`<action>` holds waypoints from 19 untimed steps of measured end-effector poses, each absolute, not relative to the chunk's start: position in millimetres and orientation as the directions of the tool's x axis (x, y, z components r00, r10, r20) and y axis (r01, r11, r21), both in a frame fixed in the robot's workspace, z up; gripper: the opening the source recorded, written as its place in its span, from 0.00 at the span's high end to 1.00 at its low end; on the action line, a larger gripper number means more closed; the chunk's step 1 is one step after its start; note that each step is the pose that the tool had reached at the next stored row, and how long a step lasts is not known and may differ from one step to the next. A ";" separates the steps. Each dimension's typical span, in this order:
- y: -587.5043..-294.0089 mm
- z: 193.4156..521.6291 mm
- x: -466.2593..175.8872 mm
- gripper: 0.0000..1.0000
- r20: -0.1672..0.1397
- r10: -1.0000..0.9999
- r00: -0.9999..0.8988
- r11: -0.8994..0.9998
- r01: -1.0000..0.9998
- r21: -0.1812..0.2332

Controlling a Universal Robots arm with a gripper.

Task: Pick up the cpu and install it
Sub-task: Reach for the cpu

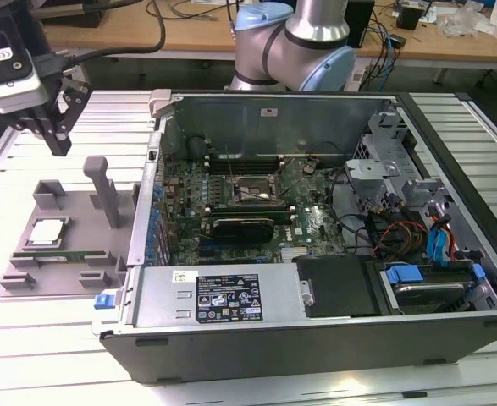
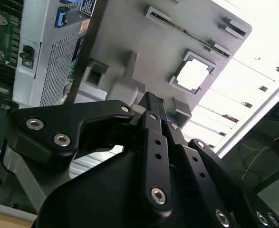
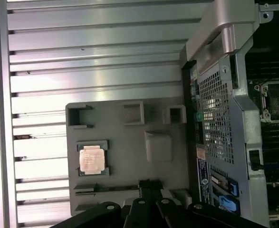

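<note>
Open computer case (image 1: 316,351) lies on a slatted metal table (image 1: 28,338); inside it, green motherboard (image 1: 316,224) with black-framed socket (image 1: 252,193) toward 11 o'clock, labelled power supply (image 1: 223,296) at 7 o'clock, blue-tabbed drive bay (image 1: 426,283) at 4 o'clock. Grey fixture tray (image 1: 83,224) just beside the case at its 9 o'clock, upright post (image 1: 104,190) rising near the tray's 2 o'clock corner. Wooden desk (image 1: 189,34) with cables at 12 o'clock, beyond the table.

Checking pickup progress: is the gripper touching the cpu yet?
Apart. The first wrist view shows bare grey holder between the gripper and the cpu.
</note>
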State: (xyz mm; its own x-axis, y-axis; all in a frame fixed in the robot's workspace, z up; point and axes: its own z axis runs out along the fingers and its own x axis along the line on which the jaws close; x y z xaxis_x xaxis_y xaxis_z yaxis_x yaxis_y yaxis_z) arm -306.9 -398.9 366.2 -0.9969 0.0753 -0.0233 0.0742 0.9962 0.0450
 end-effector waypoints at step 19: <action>-395.0 319.6 -348.9 0.89 -0.023 0.075 -0.997 0.996 0.074 0.045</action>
State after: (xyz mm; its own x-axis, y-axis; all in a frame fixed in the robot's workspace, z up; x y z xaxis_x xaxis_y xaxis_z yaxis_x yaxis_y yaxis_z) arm -348.9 -395.0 319.6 -0.9969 0.0751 -0.0231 0.0740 0.9962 0.0449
